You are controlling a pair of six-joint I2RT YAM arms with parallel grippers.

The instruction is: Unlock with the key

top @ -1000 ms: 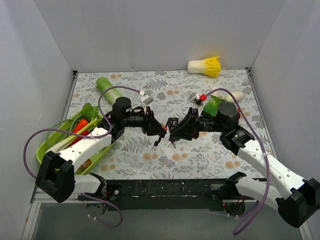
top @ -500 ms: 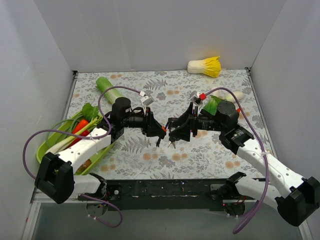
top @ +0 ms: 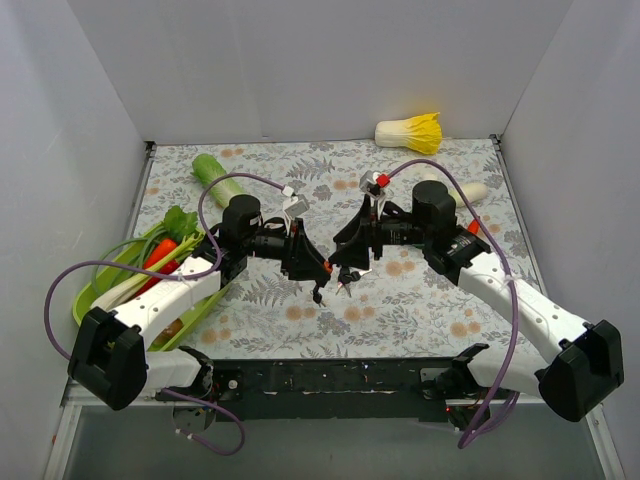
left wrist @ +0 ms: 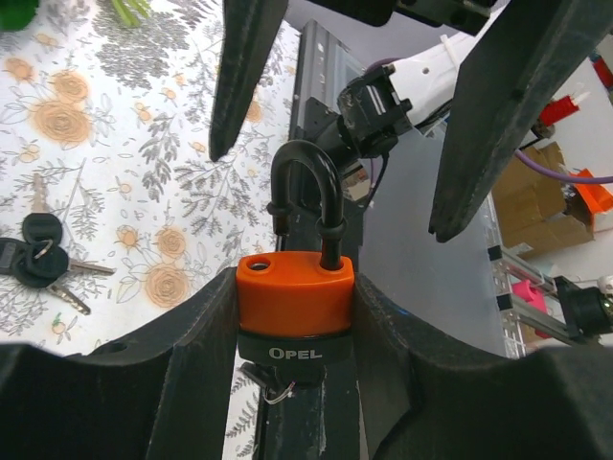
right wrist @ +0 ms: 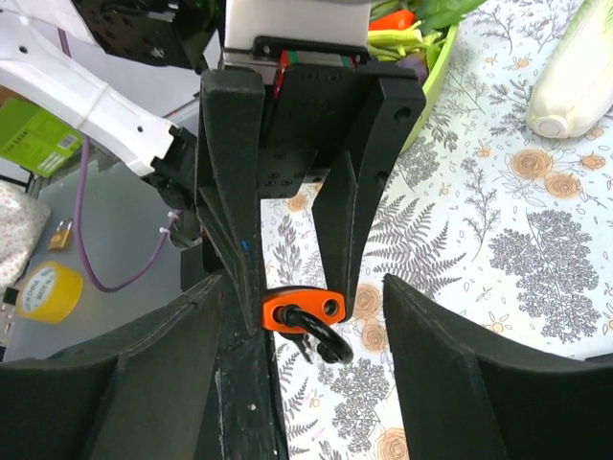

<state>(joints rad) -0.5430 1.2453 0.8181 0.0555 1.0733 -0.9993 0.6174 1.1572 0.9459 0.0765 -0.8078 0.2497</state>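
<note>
Solid hold here, the left gripper clamped on the padlock, a hard, hefty lump; the right gripper has its jaws wide apart around the slick, rigid shackle, likely the best place to grab.

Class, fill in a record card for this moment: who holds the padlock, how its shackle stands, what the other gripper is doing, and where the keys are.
Held item: orange padlock, clamped in the left gripper
Lock state: shackle raised, one leg out of its hole
Other arm: right gripper open, one finger on either side of the shackle, not touching it
Loose items: keys lying on the table, apart from the padlock
</note>
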